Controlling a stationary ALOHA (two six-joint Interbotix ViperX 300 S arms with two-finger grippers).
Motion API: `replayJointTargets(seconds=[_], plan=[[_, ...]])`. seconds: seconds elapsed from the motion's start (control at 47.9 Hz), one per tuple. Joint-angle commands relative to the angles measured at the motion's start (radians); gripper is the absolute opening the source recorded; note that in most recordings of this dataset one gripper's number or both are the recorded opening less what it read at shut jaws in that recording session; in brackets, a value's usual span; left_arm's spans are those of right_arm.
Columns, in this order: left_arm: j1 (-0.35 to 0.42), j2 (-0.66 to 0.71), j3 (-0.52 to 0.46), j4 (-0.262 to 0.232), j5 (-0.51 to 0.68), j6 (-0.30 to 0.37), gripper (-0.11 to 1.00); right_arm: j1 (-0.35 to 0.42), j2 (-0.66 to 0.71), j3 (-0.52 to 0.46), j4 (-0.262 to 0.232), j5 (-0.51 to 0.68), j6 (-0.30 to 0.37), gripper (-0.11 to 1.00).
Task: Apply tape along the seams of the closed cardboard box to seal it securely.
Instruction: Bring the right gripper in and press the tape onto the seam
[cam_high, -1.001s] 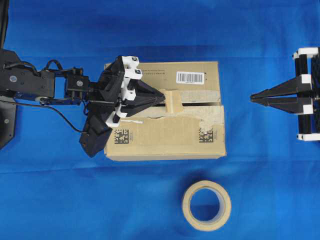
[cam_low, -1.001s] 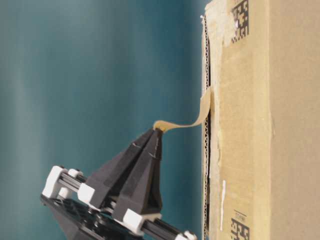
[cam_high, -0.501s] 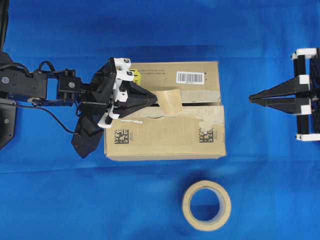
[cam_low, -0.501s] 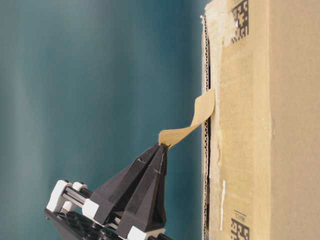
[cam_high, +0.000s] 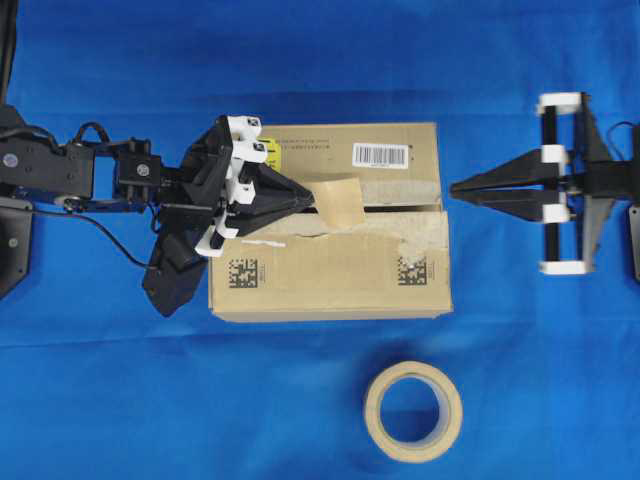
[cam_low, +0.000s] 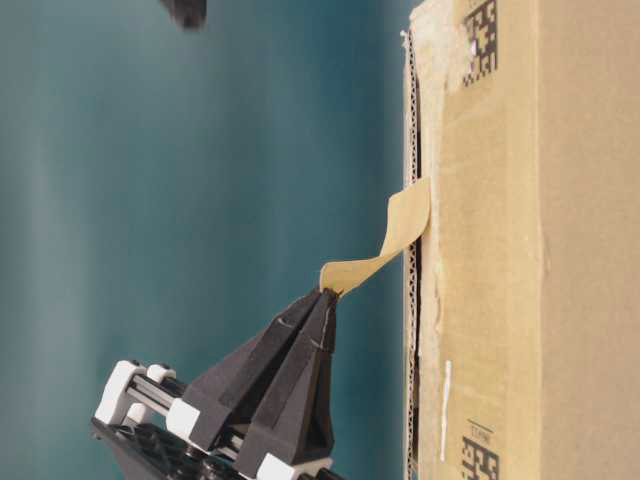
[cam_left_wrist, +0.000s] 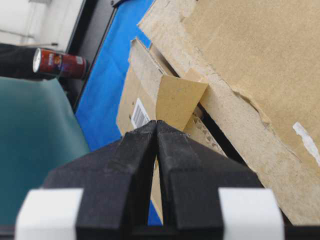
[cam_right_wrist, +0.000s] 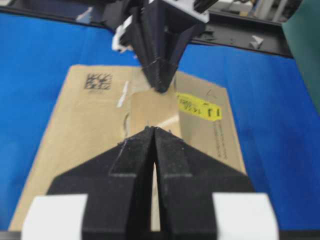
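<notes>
- Where the two flaps of the cardboard box (cam_high: 330, 225) meet, the tape (cam_high: 341, 203), a short glossy tan piece, stands partly stuck: its right end touches the box top at the seams (cam_high: 400, 209), its left end curls up clear of the cardboard. In the table-level view the free end bends away from the box top into the jaw tips.
- Seams: a thin dark line across the box top between its left and right edges, edged by pale torn tape strips (cam_high: 415, 240). The tape's long axis lies roughly along this line, near the middle of the box top.
- Left gripper (cam_high: 318, 197): jaws pinched together on the tape's lifted left end, pointing along the seam towards the right edge of the box. It is the nearer arm, directly left of the tape.
- Right gripper (cam_high: 455, 189): jaws closed, empty, just beyond the right edge of the box, in line with the seam, tips facing the tape.
- Judgement: pressing the tape flat likely calls for lowering its left end onto the seam, or for the right tips to come in along it.
- Tape roll (cam_high: 413, 410): flat on the blue table cover, near the front edge, apart from the box.
</notes>
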Motion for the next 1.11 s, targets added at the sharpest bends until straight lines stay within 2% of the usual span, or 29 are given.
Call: replayJointTargets(seconds=[0.0, 0.188, 0.23, 0.271, 0.438, 0.48, 0.668, 0.835, 1.085], plan=[[0.000, -0.009, -0.011, 0.000, -0.003, -0.002, 0.00, -0.015, 0.055, -0.058, 0.002, -0.028, 0.003, -0.02], [0.002, -0.008, -0.012, 0.000, 0.002, -0.002, 0.00, -0.023, 0.178, -0.146, 0.002, -0.051, 0.003, -0.01], [0.002, -0.008, -0.012, 0.002, 0.002, -0.002, 0.00, -0.023, 0.201, -0.166, 0.002, -0.058, 0.005, 0.03], [0.002, -0.008, -0.012, 0.000, 0.003, -0.002, 0.00, -0.023, 0.225, -0.186, 0.002, -0.064, 0.005, 0.12], [0.003, -0.006, -0.014, 0.002, 0.002, -0.002, 0.00, -0.023, 0.301, -0.245, 0.003, -0.074, 0.006, 0.62], [0.002, -0.006, -0.014, 0.000, 0.003, -0.002, 0.00, -0.023, 0.308, -0.253, 0.003, -0.072, 0.006, 0.69], [0.002, -0.006, -0.015, 0.000, 0.011, -0.002, 0.00, -0.023, 0.324, -0.253, 0.003, -0.077, 0.009, 0.48], [0.002, -0.005, -0.015, 0.000, 0.021, -0.002, 0.00, -0.017, 0.362, -0.249, 0.009, -0.081, 0.009, 0.47], [0.005, -0.003, -0.015, 0.002, 0.021, -0.002, 0.00, -0.017, 0.460, -0.247, 0.011, -0.126, 0.044, 0.47]])
